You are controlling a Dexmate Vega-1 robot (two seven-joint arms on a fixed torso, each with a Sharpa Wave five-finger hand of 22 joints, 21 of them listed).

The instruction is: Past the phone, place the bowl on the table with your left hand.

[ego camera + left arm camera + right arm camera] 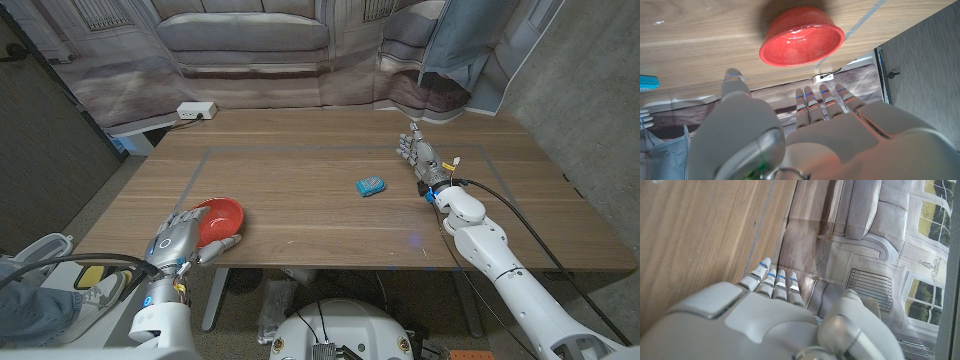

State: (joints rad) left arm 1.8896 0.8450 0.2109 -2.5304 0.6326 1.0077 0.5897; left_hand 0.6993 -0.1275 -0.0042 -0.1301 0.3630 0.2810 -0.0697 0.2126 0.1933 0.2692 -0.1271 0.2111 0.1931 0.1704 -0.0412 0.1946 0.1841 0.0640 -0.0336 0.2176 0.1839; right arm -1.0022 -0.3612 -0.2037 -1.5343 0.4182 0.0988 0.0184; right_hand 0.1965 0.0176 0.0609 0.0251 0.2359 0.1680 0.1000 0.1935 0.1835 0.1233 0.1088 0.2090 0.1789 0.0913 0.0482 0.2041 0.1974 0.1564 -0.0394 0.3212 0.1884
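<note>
Reaching for the bowl (219, 217), the left hand (178, 240) was empty, fingers spread; it needed a firm rim grip before carrying beyond the phone (371, 187).

Head view overhead; wrist views along the palms.

Red bowl (220, 217) — upright, table's near-left edge

Brown wooden table (300, 200), long and plank-grained; on it a round red plastic bowl (219, 220) near the front edge and a small blue phone (371, 187) mid-table, well apart.
</note>
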